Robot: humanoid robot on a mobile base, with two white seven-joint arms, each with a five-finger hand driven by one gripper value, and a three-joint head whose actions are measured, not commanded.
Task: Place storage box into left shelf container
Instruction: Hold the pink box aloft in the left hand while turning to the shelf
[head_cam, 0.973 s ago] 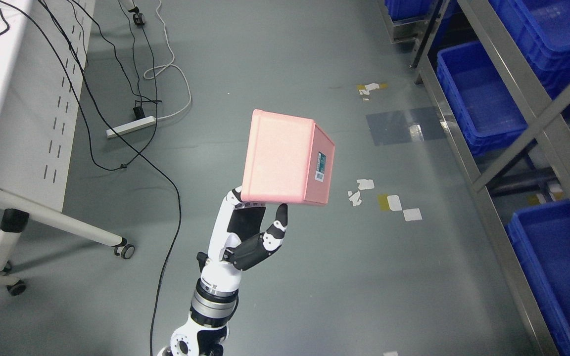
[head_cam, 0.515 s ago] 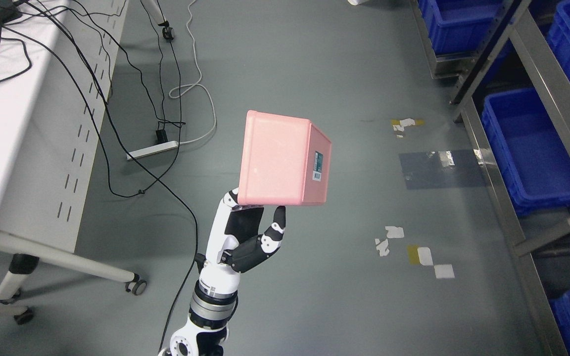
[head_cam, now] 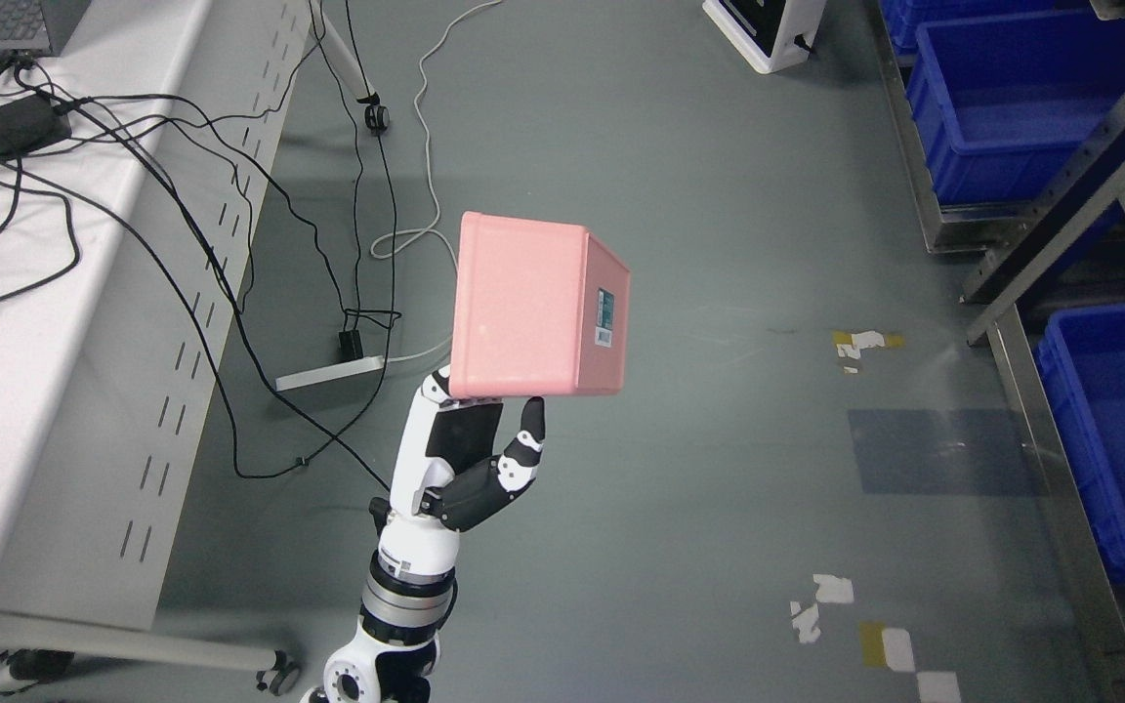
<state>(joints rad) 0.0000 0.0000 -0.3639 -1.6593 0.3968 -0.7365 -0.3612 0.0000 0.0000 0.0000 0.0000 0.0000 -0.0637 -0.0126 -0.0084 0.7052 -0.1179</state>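
Head view. The pink storage box [head_cam: 523, 308] is a plain, matte, box-shaped container with rounded edges, seen tilted so that one broad face looks up toward the camera and a narrower side face turns to the picture's right. That side face carries a small rectangular label [head_cam: 605, 317] with dark print, too small to read. No opening of the box is visible from this angle.

The box is held in the air above the grey floor [head_cam: 719, 244], well apart from everything else. The left hand [head_cam: 470, 459], white with black segments, rises from the bottom edge left of the middle and grips the box at its lower edge: the thumb [head_cam: 523, 449] points up and touches the underside near the front corner, while the remaining fingers pass behind the box and are hidden.

A white table [head_cam: 45, 322] strewn with black cables [head_cam: 25, 195] stands at the left, with a white power strip [head_cam: 328, 371] lying on the floor beside it. Blue shelf containers [head_cam: 992, 107] sit in a metal shelf frame [head_cam: 1061, 459] along the right edge.
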